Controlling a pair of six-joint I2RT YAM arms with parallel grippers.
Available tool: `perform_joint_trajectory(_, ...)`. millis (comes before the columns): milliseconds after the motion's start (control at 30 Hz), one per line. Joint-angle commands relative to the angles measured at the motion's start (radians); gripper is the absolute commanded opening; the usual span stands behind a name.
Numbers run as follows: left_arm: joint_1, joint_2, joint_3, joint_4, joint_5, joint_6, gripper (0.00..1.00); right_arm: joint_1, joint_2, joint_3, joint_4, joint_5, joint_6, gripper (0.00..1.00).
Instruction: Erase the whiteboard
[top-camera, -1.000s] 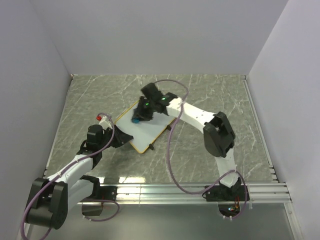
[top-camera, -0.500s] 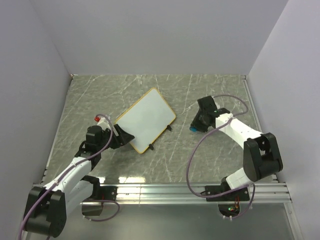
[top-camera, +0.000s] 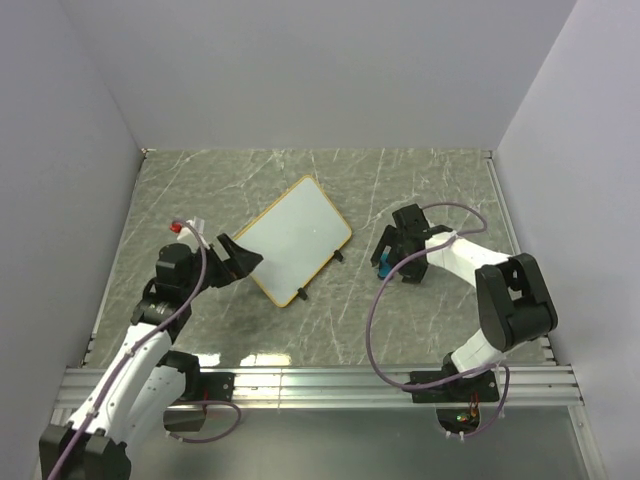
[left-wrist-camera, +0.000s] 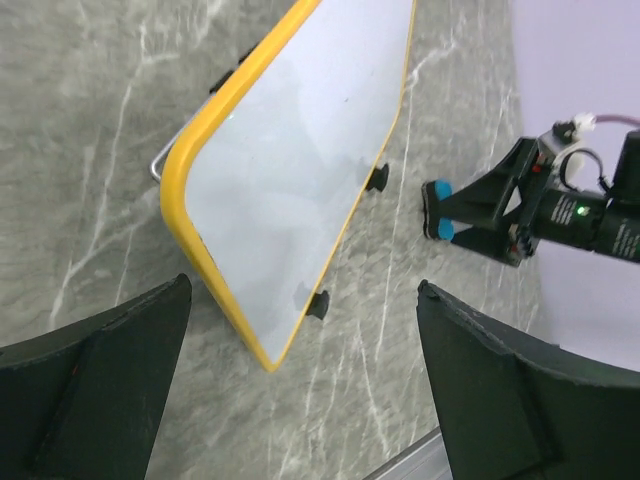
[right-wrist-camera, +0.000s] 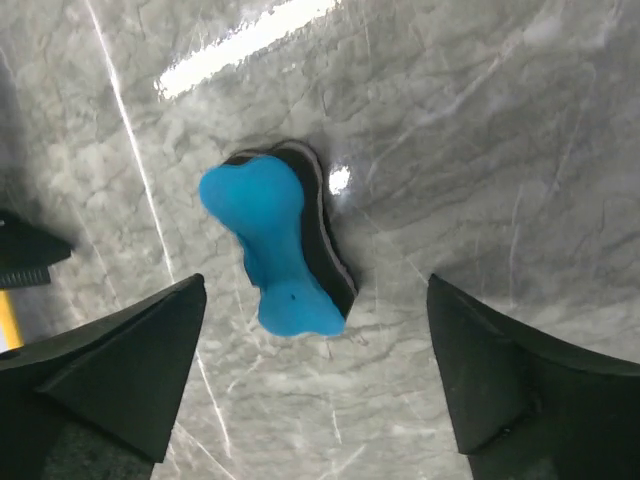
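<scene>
The whiteboard (top-camera: 293, 238) lies on the marble table, its yellow rim and white face showing no marks, also in the left wrist view (left-wrist-camera: 300, 150). Just off its near-left corner hovers my left gripper (top-camera: 240, 258), open, with nothing between its jaws (left-wrist-camera: 302, 292). The blue eraser (top-camera: 383, 266) lies on the table to the right of the board. My right gripper (top-camera: 392, 256) stands over it, open, with the eraser (right-wrist-camera: 275, 250) between its jaws (right-wrist-camera: 316, 285), just released. The left wrist view also catches the eraser (left-wrist-camera: 437, 208).
Grey walls close in the table on the left, back and right. An aluminium rail (top-camera: 400, 380) runs along the near edge. A purple cable (top-camera: 372, 320) loops from the right arm over the table. The board's two black feet (left-wrist-camera: 376, 178) stick out on its right side.
The right arm carried the eraser off the whiteboard to the right, then opened and left it on the table. The left gripper opened, let go of the board's corner and drew back.
</scene>
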Motion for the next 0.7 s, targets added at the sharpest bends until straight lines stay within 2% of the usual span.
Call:
perform_joint_trajectory(0, -0.004, -0.066, 0.09, -0.159, -0.086, -0.03, 0.99, -0.001, -0.058, 0.017, -0.014, 0.0, -0.011, 0.99)
perform_joint_trajectory(167, -0.006, -0.129, 0.191, -0.32, -0.184, -0.052, 0.99, 0.032, -0.247, 0.028, -0.066, -0.064, -0.039, 1.0)
perform_joint_trajectory(333, -0.004, -0.16, 0.323, -0.472, -0.296, -0.037, 1.0, 0.16, -0.496, 0.054, -0.046, -0.254, -0.146, 1.0)
perform_joint_trajectory(433, -0.004, -0.138, 0.381, -0.533, -0.304, 0.012, 0.99, 0.246, -0.703, 0.039, -0.054, -0.276, -0.133, 1.0)
perform_joint_trajectory(667, -0.004, -0.141, 0.481, -0.648, -0.31, 0.066, 0.99, 0.266, -1.027, -0.125, -0.138, -0.258, -0.093, 1.0)
